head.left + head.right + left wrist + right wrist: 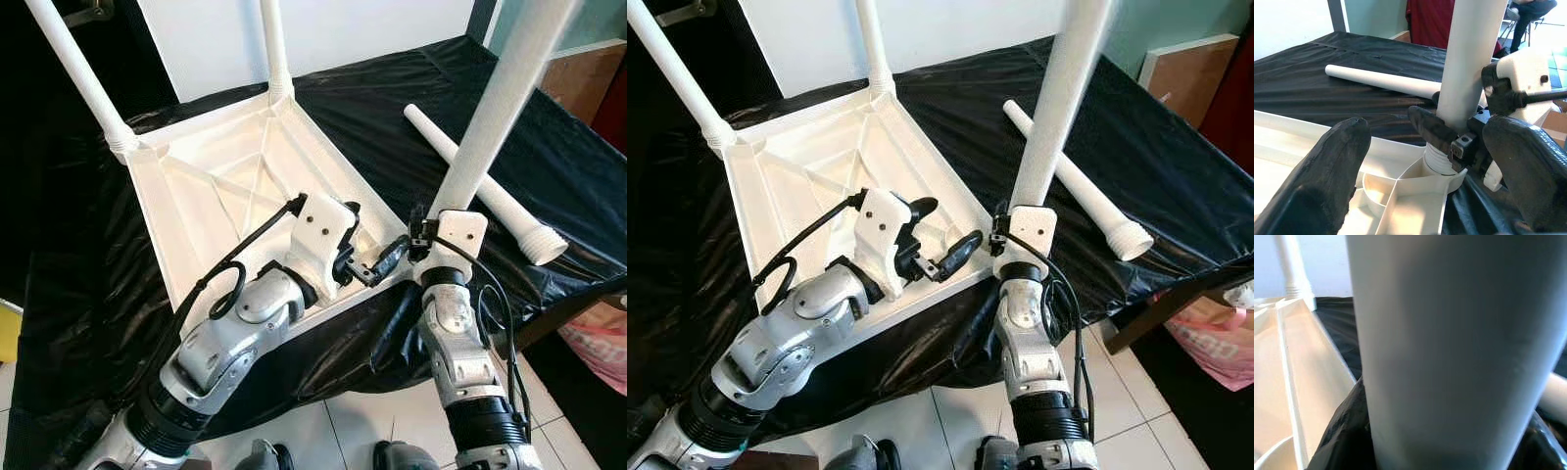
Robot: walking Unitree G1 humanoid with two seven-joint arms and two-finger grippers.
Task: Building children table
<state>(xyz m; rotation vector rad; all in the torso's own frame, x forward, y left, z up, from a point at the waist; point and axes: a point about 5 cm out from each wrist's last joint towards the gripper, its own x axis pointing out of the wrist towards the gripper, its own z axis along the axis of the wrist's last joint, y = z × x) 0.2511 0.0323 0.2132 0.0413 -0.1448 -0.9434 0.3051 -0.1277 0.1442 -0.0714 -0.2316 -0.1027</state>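
1. Upside down on a black sheet lies the white tabletop, its ribbed underside facing up.
2. Two legs already stand in its far corner sockets, rising out of the eye views.
3. Near the robot, the right gripper is closed around a third leg, low on the shaft.
4. That leg stands almost upright, leaning slightly away to the right, with its ribbed foot sitting in the tabletop's near right corner socket, as the left wrist view shows.
5. From the left wrist view, one black finger of the right gripper presses the leg's side just above the ribbed end.
6. In the right wrist view the leg's white shaft is very close to the camera, with the tabletop's rim beside it.
7. Over the tabletop's near edge, the left gripper hovers just left of the held leg.
8. Its fingers are spread wide with nothing between them, pointing toward the socket.
9. A fourth leg lies loose on the sheet, to the right of the tabletop, its ribbed end toward the table's near right edge.
10. White floor tiles show below the sheet's hanging edge, between the two arms.
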